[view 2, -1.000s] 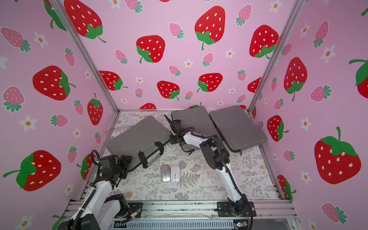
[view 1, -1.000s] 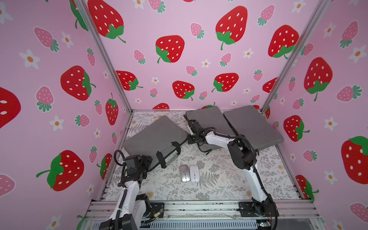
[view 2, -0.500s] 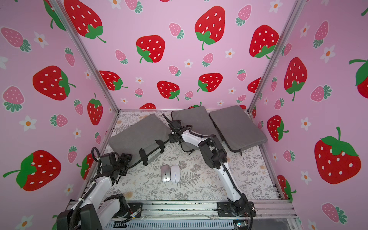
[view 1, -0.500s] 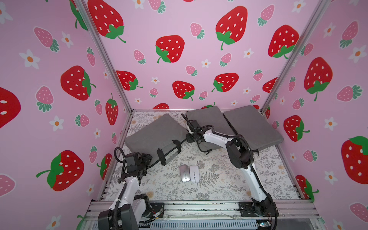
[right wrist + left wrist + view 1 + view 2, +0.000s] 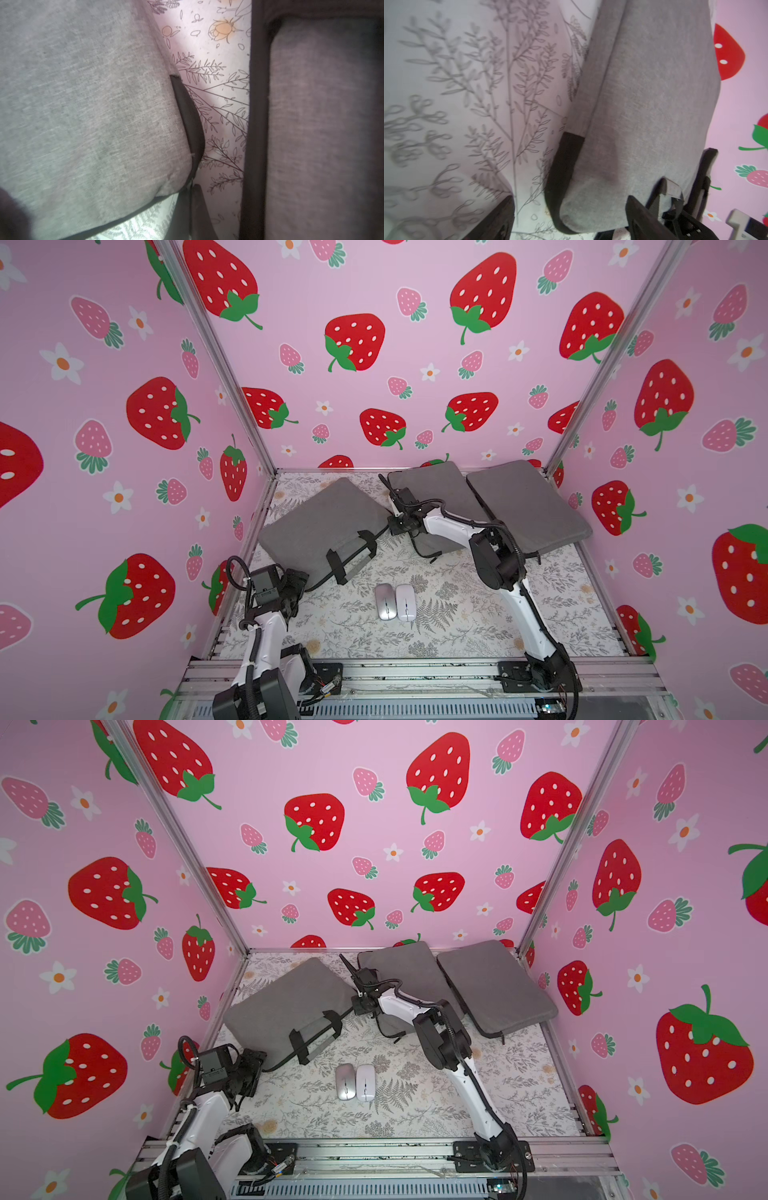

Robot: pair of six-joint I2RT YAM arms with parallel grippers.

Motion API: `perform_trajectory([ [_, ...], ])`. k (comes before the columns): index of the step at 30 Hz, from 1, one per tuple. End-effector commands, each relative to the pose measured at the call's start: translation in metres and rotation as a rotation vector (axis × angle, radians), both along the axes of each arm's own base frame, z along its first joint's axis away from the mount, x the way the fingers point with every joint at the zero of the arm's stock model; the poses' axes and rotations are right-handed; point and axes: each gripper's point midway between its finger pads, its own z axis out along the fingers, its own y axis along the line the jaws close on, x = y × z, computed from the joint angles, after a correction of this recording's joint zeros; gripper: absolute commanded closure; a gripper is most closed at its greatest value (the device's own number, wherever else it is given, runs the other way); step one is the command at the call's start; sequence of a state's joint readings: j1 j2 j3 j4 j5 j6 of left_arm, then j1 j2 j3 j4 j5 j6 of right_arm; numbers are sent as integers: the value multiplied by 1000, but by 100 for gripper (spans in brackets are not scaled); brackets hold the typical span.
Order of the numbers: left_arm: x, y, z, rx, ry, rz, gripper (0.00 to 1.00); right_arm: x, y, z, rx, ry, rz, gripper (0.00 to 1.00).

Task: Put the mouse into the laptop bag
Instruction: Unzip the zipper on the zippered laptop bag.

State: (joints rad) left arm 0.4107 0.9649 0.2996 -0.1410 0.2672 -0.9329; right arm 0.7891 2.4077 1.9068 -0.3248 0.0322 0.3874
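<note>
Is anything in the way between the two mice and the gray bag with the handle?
No, nothing visible is. Only bare flowery table cover lies between the silver mouse, the white mouse and the bag with the handle. Whether the bag is open yet cannot be told from these pictures.

a table [image 5: 457,630] covered in a pale cloth printed with grey ferns and flowers is enclosed by pink walls [image 5: 374,290] patterned with strawberries and daisies. aluminium posts [image 5: 217,352] are seen at the back corners. a grey padded sleeve [image 5: 434,487] is laid at the back, with a second sleeve [image 5: 528,506] just beside it.
</note>
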Motion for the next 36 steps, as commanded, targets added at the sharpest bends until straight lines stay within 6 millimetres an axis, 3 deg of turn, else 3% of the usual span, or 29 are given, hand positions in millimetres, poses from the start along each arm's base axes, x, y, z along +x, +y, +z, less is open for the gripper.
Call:
perform_trajectory([
  [1, 5, -6, -4, -32, -8, -35, 33, -7, -11, -23, -59, 45, 8, 100],
  [5, 13, -6, 1, -44, -36, -41, 65, -16, -3, -17, -53, 32, 30, 100],
  [7, 15, -5, 3, -42, -40, -36, 76, -27, 5, -12, -47, 31, 52, 100],
  [10, 15, -3, 4, -39, -42, -20, 91, -58, 25, -5, -40, 20, 103, 100],
  [12, 15, -2, 4, -41, -46, -9, 99, -91, 47, -2, -16, 1, 158, 100],
  [16, 18, -4, 4, -49, -57, -4, 100, -158, 91, 8, -25, -49, 295, 100],
  [19, 20, -7, 5, -51, -59, -9, 100, -195, 114, 14, -4, -56, 370, 100],
  [28, 17, -10, 9, -26, -63, 14, 100, -250, 145, 12, 79, 54, 463, 100],
  [32, 9, -10, 3, -40, -28, 49, 100, -249, 149, 13, 71, 39, 460, 100],
  [36, -15, -4, -4, -20, -30, 149, 100, -205, 140, 12, 65, 27, 384, 100],
])
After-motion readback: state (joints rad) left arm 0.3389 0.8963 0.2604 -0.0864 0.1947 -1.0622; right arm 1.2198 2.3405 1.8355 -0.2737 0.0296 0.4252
